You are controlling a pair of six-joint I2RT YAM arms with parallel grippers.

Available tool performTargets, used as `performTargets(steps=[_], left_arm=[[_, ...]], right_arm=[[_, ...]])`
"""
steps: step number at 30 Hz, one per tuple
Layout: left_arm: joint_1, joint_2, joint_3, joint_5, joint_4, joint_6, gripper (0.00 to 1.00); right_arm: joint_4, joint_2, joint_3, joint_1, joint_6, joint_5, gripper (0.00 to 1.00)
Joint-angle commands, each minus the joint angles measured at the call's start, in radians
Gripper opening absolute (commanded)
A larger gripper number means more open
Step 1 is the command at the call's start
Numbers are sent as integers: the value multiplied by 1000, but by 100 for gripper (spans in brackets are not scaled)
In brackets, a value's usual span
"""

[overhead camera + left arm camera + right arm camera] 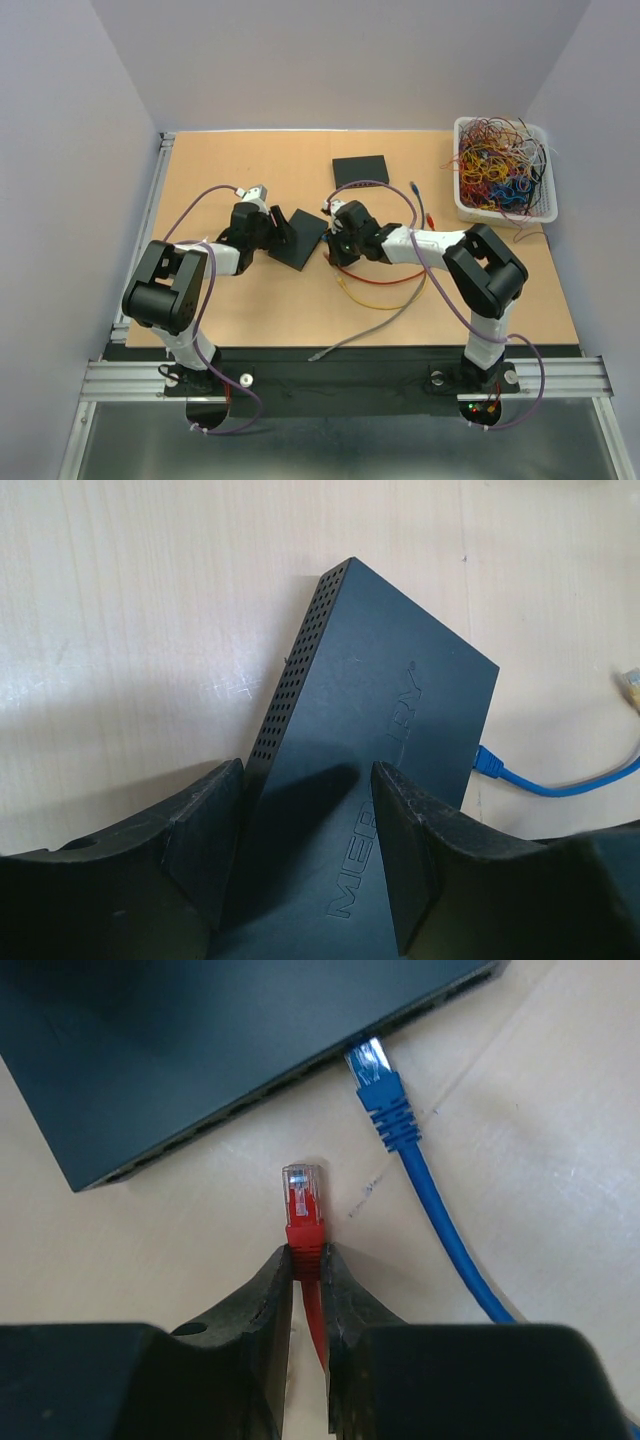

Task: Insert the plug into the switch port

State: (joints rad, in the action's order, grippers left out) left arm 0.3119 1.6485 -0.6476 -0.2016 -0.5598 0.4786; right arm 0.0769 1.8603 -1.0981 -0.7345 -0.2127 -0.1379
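Note:
The black switch [300, 238] lies mid-table, and its corner sits between the jaws of my left gripper [272, 232]. In the left wrist view my gripper [305, 790] is partly open around the switch [380, 710], one finger [205, 830] against its perforated side. My right gripper [333, 238] is shut on the red plug [303, 1205]. In the right wrist view the gripper [308, 1255] holds the plug by its red boot. The clear tip points at the port side of the switch [200, 1050], a short gap away. A blue plug [380, 1095] sits in a port to the right.
The blue cable [560, 785] trails away from the switch. A second black box [361, 169] lies behind the switch. A white basket [503, 170] of tangled wires stands at the back right. A red cable [380, 285] and a grey cable [380, 320] loop in front of the right arm.

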Motion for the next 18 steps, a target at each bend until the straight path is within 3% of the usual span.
performTargets(steps=[1,18], left_arm=[[6,2,16,-28,-32,8,64],[10,16,22,-33,-46,17,64]], right_arm=[[-22,25,-77,-25,19,-23,0],[-22,83,-167,-68,15,-8,0]])
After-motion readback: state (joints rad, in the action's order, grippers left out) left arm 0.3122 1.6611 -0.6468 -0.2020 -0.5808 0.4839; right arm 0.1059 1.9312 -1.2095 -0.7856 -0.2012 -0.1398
